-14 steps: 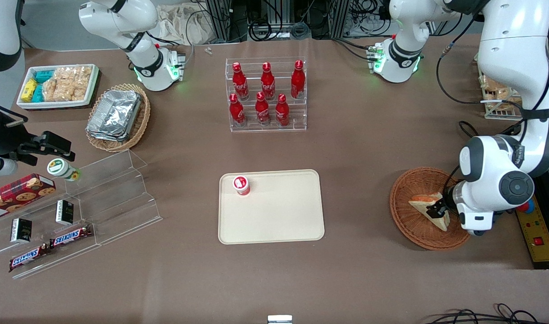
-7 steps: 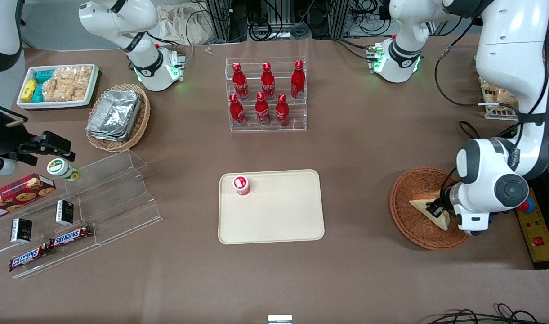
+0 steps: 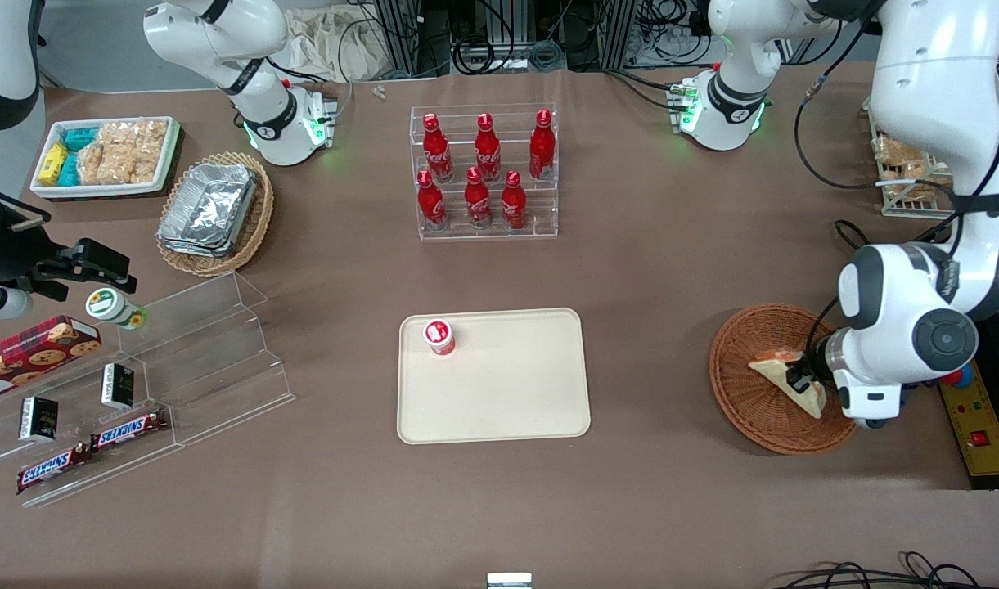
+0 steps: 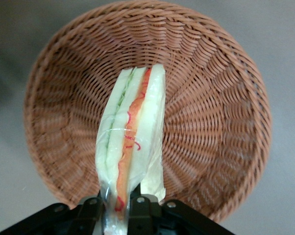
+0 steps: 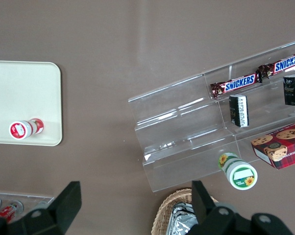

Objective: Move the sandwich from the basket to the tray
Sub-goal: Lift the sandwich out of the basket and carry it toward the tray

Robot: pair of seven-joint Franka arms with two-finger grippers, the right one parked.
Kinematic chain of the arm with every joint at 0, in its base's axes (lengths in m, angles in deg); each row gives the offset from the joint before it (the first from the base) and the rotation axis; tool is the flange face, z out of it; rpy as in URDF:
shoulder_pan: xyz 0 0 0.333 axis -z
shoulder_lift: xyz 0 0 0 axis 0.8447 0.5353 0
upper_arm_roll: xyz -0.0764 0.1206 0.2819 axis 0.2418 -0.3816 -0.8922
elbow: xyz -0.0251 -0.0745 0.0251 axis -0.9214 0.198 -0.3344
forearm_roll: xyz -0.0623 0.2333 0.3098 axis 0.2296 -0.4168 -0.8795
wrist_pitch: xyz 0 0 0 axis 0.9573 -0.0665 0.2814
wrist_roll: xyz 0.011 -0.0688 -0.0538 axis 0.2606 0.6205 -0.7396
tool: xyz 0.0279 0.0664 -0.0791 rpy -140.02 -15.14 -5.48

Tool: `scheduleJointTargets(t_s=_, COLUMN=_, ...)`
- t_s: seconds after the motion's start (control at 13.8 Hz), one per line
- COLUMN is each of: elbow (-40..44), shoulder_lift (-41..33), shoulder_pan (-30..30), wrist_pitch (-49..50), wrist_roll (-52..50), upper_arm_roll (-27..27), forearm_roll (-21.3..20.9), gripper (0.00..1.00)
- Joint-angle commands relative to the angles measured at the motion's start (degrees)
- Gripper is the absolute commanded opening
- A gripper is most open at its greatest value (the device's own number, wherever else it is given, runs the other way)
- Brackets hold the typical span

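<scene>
The sandwich (image 3: pixel 779 367), a pale wedge with orange-red filling in clear wrap, is over the reddish-brown wicker basket (image 3: pixel 728 384) at the working arm's end of the table. My left gripper (image 3: pixel 798 379) is shut on the sandwich. In the left wrist view the sandwich (image 4: pixel 133 127) stands on edge between the fingers (image 4: pixel 143 209), with the basket (image 4: pixel 211 98) beneath it and the gripper (image 4: pixel 119 209) at the wedge's near end. The beige tray (image 3: pixel 507 393) lies at the table's middle, apart from the basket.
A small red-capped bottle (image 3: pixel 438 336) stands on a tray corner. A clear rack of red bottles (image 3: pixel 484 172) is farther from the camera than the tray. Clear tiered shelves (image 3: pixel 196 360) with snacks lie toward the parked arm's end.
The sandwich has come into the gripper's hold and looks much the same from the front. The wrist has shifted slightly over the basket.
</scene>
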Motion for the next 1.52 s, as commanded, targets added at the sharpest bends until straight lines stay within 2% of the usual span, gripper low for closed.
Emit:
scheduleJointTargets(t_s=0.0, elbow=5.77, shoulder_lift=-3.09, shoulder_pan=0.41, wrist_pitch=11.71, wrist_roll=0.03, upper_arm_roll=0.97, forearm_roll=-0.14, gripper=0.13)
scheduleJointTargets(t_s=0.22, elbow=14.75, shoulder_lift=-3.44, shoulder_pan=0.41, wrist_pitch=25.7, wrist_roll=3.02, upper_arm_roll=3.6, forearm_roll=-0.4, gripper=0.1)
scheduleJointTargets(t_s=0.36, elbow=17.22, shoulder_lift=-5.63, shoulder_pan=0.41, wrist_pitch=31.17, wrist_roll=6.43, upper_arm_roll=5.37, forearm_roll=-0.4, gripper=0.1)
scheduleJointTargets(t_s=0.65, elbow=17.32, shoulder_lift=-8.19, shoulder_pan=0.33, wrist_pitch=31.63, wrist_roll=15.75, upper_arm_roll=8.01, forearm_roll=-0.31, gripper=0.1)
scheduleJointTargets(t_s=0.94, elbow=17.14, shoulder_lift=-7.05, shoulder_pan=1.11, wrist_pitch=31.72, wrist_roll=22.36, upper_arm_roll=11.26, forearm_roll=-1.28, gripper=0.08)
scheduleJointTargets(t_s=1.31, elbow=17.23, shoulder_lift=-6.09, shoulder_pan=8.75, wrist_pitch=30.67, wrist_roll=25.62, upper_arm_roll=11.53, forearm_roll=-1.54, gripper=0.12)
scheduleJointTargets(t_s=1.45, elbow=17.41, shoulder_lift=-3.63, shoulder_pan=11.91, wrist_pitch=26.39, wrist_roll=24.56, upper_arm_roll=11.53, forearm_roll=-1.54, gripper=0.14)
